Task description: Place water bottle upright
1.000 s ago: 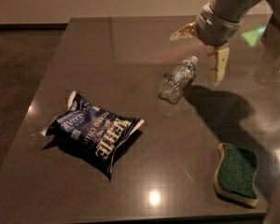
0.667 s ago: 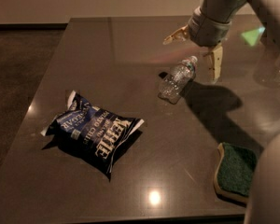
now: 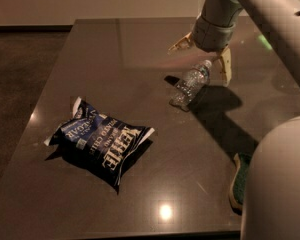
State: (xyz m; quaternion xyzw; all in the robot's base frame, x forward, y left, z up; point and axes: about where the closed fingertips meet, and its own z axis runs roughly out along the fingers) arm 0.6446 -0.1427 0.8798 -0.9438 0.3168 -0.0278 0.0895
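The water bottle (image 3: 191,83), small, clear and ribbed with a white cap, lies on its side on the dark table (image 3: 130,49), cap pointing to the upper right. My gripper (image 3: 202,59) hangs open just above the cap end of the bottle. One pale finger (image 3: 179,44) is to the upper left of the cap and the other finger (image 3: 225,67) is just right of it. Neither finger touches the bottle.
A dark blue chip bag (image 3: 102,143) lies at the front left of the table. A green sponge (image 3: 238,181) lies at the front right, partly hidden by my arm (image 3: 280,179). The table's front edge is near the bottom.
The gripper has moved left and down toward the bottle's cap end, and my arm now covers more of the right side and the sponge. The bottle and bag have not moved.
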